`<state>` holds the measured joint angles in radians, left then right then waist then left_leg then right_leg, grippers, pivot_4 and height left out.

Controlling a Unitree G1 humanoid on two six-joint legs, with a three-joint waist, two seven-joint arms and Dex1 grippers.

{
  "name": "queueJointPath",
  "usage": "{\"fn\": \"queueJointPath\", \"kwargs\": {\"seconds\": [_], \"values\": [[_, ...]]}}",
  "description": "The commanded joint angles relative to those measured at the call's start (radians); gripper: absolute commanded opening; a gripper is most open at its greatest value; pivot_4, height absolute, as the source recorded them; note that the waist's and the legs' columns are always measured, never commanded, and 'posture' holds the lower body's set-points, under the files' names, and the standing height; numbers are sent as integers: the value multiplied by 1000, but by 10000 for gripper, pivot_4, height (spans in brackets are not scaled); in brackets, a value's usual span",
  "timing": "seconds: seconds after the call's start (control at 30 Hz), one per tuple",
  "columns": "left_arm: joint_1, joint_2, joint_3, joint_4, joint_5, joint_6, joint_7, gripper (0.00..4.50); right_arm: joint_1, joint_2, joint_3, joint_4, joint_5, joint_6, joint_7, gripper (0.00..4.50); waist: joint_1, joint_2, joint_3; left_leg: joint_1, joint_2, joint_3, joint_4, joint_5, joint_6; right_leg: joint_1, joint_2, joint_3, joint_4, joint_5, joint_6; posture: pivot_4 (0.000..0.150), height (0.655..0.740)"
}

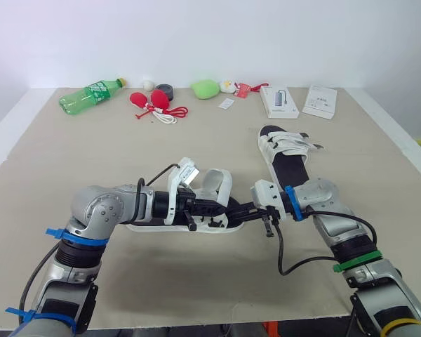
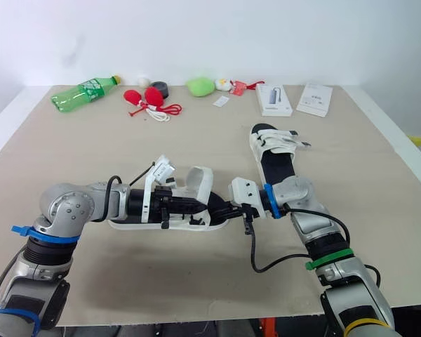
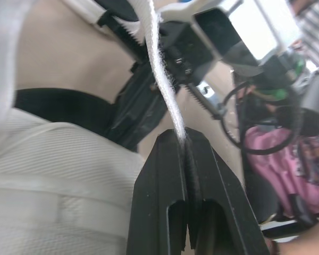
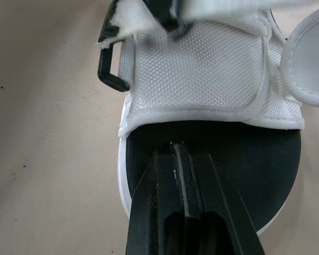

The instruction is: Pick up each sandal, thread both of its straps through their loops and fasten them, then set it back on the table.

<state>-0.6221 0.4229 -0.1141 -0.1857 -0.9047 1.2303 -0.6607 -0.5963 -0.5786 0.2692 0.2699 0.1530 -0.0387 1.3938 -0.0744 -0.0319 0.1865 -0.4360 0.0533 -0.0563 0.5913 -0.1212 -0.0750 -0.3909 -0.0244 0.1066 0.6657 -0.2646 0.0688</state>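
With the sandal [image 4: 202, 69] lying near me on the table [image 1: 217, 140], my left gripper [image 3: 183, 141] is clamped on its strap [image 3: 167, 90], which I judge light and floppy, while my right gripper [image 4: 175, 151], fingers together, points at the footbed [image 4: 266, 154], probably the stiffer place to hold.

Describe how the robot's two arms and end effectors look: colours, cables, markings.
Both arms are rounded silver-grey shells with black joints. The left arm wears two blue bands and trails a black cable. The right arm carries a blue band, green band, yellow band and a looping cable. The left end effector and right end effector each have two black fingers.
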Motion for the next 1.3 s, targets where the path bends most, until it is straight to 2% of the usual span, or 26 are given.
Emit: {"fn": "queueJointPath", "kwargs": {"seconds": [0.03, 0.33, 0.73, 1.07, 1.3], "values": [[13, -2, -27, -18, 47, -36, 1, 529, 6, -6, 17, 19, -23, 8, 5, 0, 0, 0, 0, 0, 0, 0, 0, 0, 0, 0, 0, 0, 0, 0, 0, 1500, 7400], [15, -20, -69, -27, 115, -109, -20, 529, 6, -3, 18, 22, -24, 2, 5, 0, 0, 0, 0, 0, -1, 0, 1, 0, 0, 1, -1, 0, 0, 0, 0, 1500, 7400], [11, -26, -108, -28, 151, -118, -61, 529, 12, -1, 17, 16, -25, 1, 2, 0, 0, 0, 0, 0, -1, 0, 1, 0, 0, 1, -1, 0, 0, 0, 0, 1500, 7400], [-35, -52, -75, 18, 177, -122, -60, 529, 10, -7, 15, 17, -25, 4, 5, 0, 1, -1, -1, 0, -1, 0, 1, 0, 0, 1, -1, 0, 0, 0, 0, 1500, 7400], [-18, -53, -117, -15, 186, -118, -90, 529, 7, -5, 14, 18, -25, 6, 2, 0, 1, -1, -1, 0, -2, 0, 1, 0, 0, 1, -1, 0, 0, 0, 0, 1500, 7400]]}}
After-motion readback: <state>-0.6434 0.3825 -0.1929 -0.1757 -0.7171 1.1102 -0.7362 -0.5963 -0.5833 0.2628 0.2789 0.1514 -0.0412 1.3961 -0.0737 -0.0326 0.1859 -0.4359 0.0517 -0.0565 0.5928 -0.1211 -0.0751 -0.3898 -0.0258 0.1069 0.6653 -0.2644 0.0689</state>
